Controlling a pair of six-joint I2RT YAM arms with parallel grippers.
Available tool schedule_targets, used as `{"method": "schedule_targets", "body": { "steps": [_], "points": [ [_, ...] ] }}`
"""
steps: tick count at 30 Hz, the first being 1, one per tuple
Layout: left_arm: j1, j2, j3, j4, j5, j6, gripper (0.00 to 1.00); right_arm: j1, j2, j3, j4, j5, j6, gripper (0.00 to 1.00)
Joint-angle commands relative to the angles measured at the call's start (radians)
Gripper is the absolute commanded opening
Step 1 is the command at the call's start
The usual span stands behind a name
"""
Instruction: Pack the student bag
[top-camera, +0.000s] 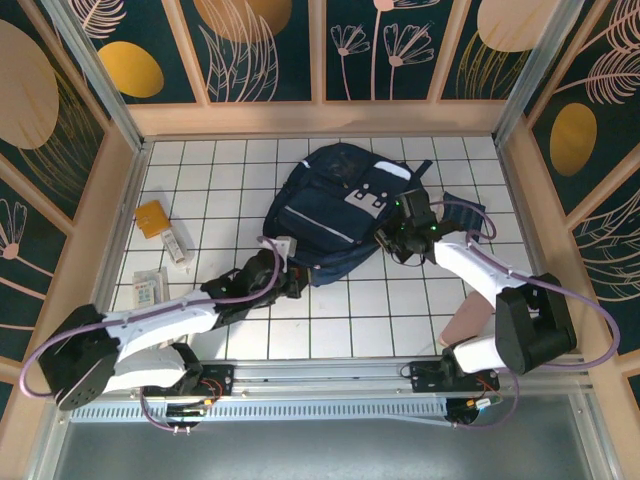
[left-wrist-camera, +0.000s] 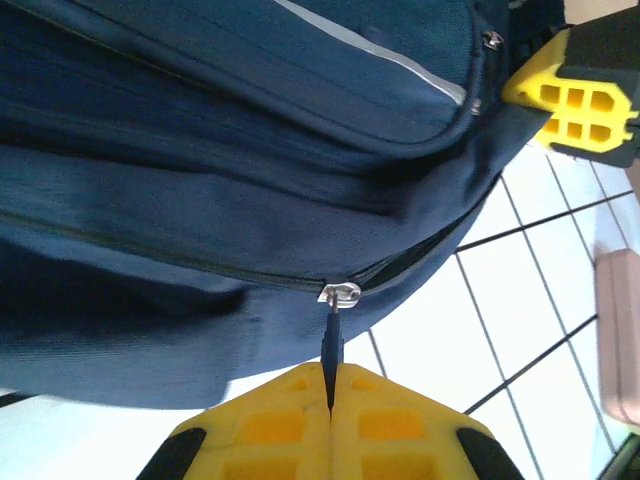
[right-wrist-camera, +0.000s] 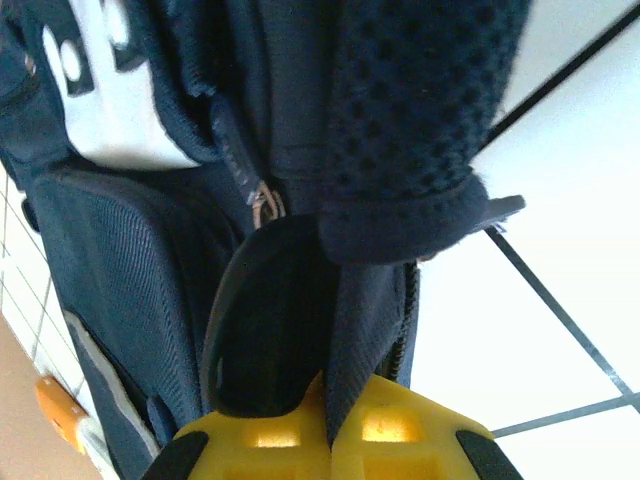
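Note:
The navy student bag (top-camera: 340, 205) lies flat in the middle of the white tiled table (top-camera: 330, 310), its grey patch facing up. At the bag's near left edge, my left gripper (top-camera: 291, 281) is shut on the dark-blue zipper pull (left-wrist-camera: 332, 345). The pull hangs from a silver slider (left-wrist-camera: 341, 293) on the bag's zip, and the left gripper (left-wrist-camera: 331, 375) pinches it between its yellow fingers. My right gripper (top-camera: 393, 240) is at the bag's right side. In the right wrist view this gripper (right-wrist-camera: 328, 405) is shut on a fold of the bag's fabric (right-wrist-camera: 360, 320) beside a zip.
An orange-yellow packet (top-camera: 152, 217), a small white item (top-camera: 178, 246) and a clear packet (top-camera: 148, 288) lie at the left. A small dark-blue pouch (top-camera: 464, 207) sits right of the bag. A pinkish block (top-camera: 466, 322) stands near the right arm's base. Wooden walls (top-camera: 320, 118) ring the table.

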Motion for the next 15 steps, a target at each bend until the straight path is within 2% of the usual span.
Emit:
{"method": "schedule_targets", "body": {
  "steps": [1,4,6,9,10,13,15],
  "points": [
    [0.014,-0.09,-0.051,-0.104,-0.072,0.204,0.0,-0.048,0.026,0.069,0.006,0.025,-0.191,0.0],
    [0.014,-0.127,-0.079,-0.14,-0.118,0.322,0.0,-0.086,0.052,0.1,-0.014,0.051,-0.299,0.0],
    [0.015,-0.132,-0.107,-0.119,-0.135,0.34,0.0,-0.111,0.069,0.105,-0.001,0.021,-0.351,0.0],
    [0.015,-0.103,-0.145,-0.008,-0.068,0.373,0.0,-0.119,0.093,0.105,0.041,-0.03,-0.453,0.0],
    [0.015,-0.083,-0.139,0.014,-0.042,0.382,0.0,-0.118,0.095,0.102,0.05,-0.046,-0.482,0.04],
    [0.016,-0.037,-0.096,0.048,0.036,0.419,0.0,-0.108,0.05,0.069,0.094,-0.091,-0.567,0.33],
    [0.015,-0.028,-0.06,0.042,0.058,0.428,0.0,-0.095,0.002,0.059,0.062,-0.074,-0.603,0.45]
  ]
}}
